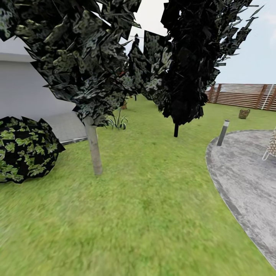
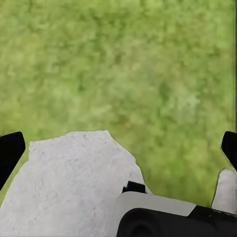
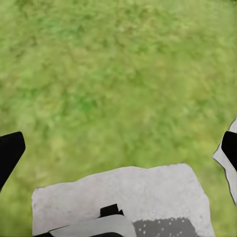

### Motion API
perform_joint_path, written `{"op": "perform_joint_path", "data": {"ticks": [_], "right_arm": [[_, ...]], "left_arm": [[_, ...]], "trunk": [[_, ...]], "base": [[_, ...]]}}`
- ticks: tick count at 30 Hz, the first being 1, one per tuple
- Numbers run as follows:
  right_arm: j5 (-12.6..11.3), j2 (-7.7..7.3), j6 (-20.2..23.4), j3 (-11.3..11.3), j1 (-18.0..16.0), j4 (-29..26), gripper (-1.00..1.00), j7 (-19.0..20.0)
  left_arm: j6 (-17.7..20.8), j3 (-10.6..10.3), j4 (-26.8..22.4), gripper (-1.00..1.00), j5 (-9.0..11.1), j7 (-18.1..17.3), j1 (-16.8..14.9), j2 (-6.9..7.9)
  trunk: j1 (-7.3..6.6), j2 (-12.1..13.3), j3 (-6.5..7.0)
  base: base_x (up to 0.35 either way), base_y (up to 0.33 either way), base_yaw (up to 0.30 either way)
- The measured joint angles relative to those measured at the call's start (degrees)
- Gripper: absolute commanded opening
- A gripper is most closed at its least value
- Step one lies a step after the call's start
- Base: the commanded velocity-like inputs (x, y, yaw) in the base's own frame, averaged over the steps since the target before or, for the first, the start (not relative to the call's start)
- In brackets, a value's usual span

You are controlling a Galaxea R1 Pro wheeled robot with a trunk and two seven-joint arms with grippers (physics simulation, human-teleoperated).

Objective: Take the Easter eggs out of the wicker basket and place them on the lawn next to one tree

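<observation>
Basket: the brown woven-twig wicker basket point(image 1: 244, 113) stands far off on the mottled bright green lawn point(image 1: 153, 214), ahead and to my right, close before the brown slatted wooden fence point(image 1: 245, 95). At this range I cannot make out any eggs in it.

Direction from my pincers: both hang low over grass, well apart from the basket. It lies to my right side, so I judge the right arm the nearer one once I get there.

Left pincer point(image 2: 118, 148): released, its dark fingertips point(image 2: 10, 153) spread wide at the edges of the left wrist view, nothing between them but grass and a pale stone slab.

Right pincer point(image 3: 118, 148): likewise released, fingertips point(image 3: 9, 155) wide apart over bare grass.

Long axis: the basket looks upright, mouth up; too small here to be sure.

Tree: the tree with the straight, pale grey-beige trunk point(image 1: 93, 147) and jagged dark leaves speckled pale green stands near, ahead to my left, between the round green-speckled bush point(image 1: 25, 147) and the near-black tree with a thin dark stem point(image 1: 176, 129).

Surface and room: open, flat grass runs on towards the basket; the grey paved round patio point(image 1: 249, 180) with its short grey post point(image 1: 223, 133) bulges in on the right, so the way probably skirts its edge.
</observation>
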Motion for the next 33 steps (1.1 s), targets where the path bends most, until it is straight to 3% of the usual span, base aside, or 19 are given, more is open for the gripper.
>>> {"op": "perform_joint_path", "data": {"ticks": [33], "right_arm": [[0.00,0.00,-0.01,0.00,0.00,0.01,1.00,0.00]], "left_arm": [[0.00,0.00,0.01,1.00,-0.09,-0.01,0.00,0.06]], "trunk": [[0.00,0.00,0.01]], "base": [[0.315,-0.170,0.000]]}}
